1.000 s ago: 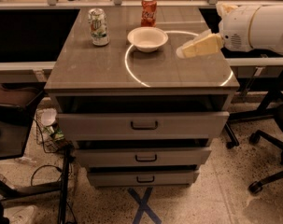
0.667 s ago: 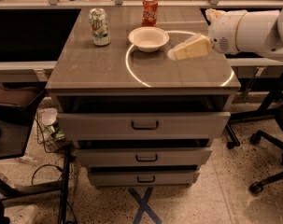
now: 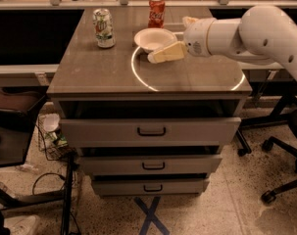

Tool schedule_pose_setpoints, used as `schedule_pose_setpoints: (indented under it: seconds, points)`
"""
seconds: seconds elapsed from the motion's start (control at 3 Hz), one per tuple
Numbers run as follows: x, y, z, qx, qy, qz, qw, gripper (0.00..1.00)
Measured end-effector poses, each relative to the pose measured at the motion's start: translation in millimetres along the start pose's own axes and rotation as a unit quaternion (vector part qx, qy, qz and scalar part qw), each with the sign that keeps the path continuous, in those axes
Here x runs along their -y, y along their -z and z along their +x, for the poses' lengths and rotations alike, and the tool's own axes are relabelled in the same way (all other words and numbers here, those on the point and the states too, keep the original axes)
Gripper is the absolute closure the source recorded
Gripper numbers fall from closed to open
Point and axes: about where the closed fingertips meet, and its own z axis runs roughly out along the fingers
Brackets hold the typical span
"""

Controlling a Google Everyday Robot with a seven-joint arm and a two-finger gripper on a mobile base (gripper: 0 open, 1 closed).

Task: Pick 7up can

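Note:
The 7up can (image 3: 104,28) stands upright at the back left of the cabinet top (image 3: 99,72). It is silvery-white with green and red marks. My gripper (image 3: 155,57) reaches in from the right on a white arm (image 3: 246,33). It hovers over the middle of the top, just in front of a white bowl (image 3: 151,38). The gripper is well to the right of the can and holds nothing that I can see.
A red-orange can (image 3: 156,12) stands behind the bowl at the back. The cabinet has three drawers (image 3: 150,130) below. Office chair bases (image 3: 280,180) stand on the floor at right, and a dark chair with cables (image 3: 20,131) at left.
The arm and gripper have moved left across the cabinet top, from its right edge to just in front of the bowl. The cans and bowl have not moved.

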Motion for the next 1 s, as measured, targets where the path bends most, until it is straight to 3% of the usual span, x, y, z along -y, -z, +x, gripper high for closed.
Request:
schedule_pose_setpoints:
  seconds: [0.33, 1.0]
  points:
    - [-5.7, -34.4, 0.2, -0.004, 0.001, -0.014, 0.9999, 0.0]
    - [-7.9, -104.3, -17.3, 0.038, 0.003, -0.032, 0.9988, 0.0]
